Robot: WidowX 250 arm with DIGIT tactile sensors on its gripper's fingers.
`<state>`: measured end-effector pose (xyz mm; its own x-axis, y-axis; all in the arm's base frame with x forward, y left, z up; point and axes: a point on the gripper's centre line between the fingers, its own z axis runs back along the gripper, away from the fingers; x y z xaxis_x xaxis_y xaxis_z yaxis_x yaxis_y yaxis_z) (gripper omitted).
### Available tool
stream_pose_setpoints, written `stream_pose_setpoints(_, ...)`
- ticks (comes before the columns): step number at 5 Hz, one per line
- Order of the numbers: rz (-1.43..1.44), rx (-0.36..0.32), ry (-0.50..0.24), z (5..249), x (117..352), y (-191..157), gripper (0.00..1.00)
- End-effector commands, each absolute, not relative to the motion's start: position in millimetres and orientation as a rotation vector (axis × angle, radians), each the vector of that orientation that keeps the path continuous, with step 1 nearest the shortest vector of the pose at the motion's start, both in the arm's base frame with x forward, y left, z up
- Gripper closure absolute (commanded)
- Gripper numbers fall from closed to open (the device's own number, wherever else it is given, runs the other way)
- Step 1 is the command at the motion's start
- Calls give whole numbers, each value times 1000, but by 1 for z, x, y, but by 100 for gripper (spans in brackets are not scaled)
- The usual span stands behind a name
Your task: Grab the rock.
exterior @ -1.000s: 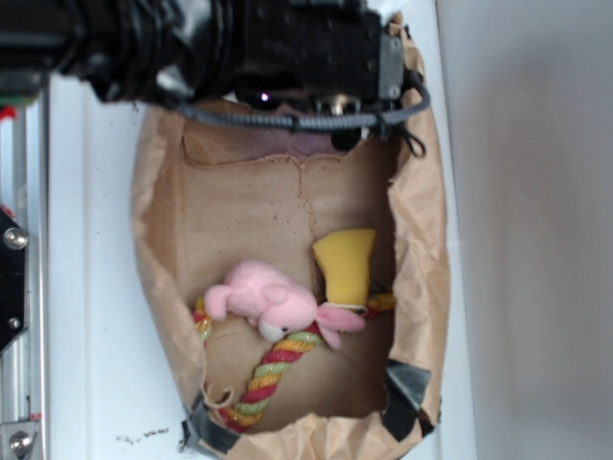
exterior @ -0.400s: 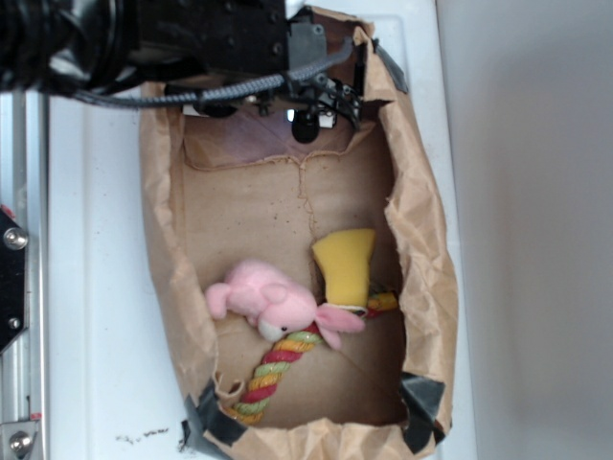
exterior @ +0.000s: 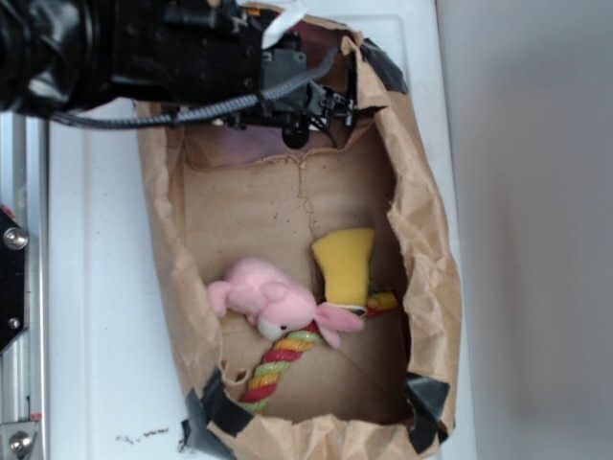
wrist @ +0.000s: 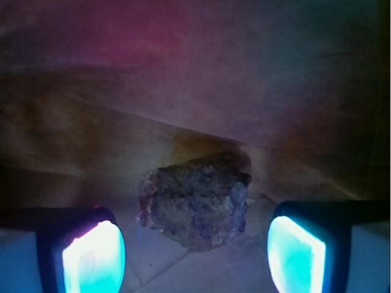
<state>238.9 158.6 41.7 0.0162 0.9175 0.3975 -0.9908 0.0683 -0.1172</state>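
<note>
The rock is a dark, rough lump lying on the paper floor of the bag, seen in the wrist view just ahead of my fingers. My gripper is open, with its glowing pads wide apart on either side and the rock between and slightly beyond them, not touched. In the exterior view my gripper is down inside the far end of the brown paper bag. The rock is hidden there by the arm.
In the bag lie a pink plush toy, a yellow sponge-like wedge and a coloured rope. The bag's crumpled walls rise close around the gripper. A metal rail runs along the left.
The arm has moved left and down into the bag's far end. The bag's walls have shifted and spread a little. The toys have not moved.
</note>
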Motion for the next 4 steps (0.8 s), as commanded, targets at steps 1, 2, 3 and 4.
stream_pose_setpoints(1,1591,303,-451,24,215,193,0)
stream_pose_setpoints(2,1551,341,-460,9,213,188,0)
stream_pose_setpoints(3,1530,348,-459,3,211,184,0)
stream_pose_setpoints(4,1539,343,-467,3,210,184,100)
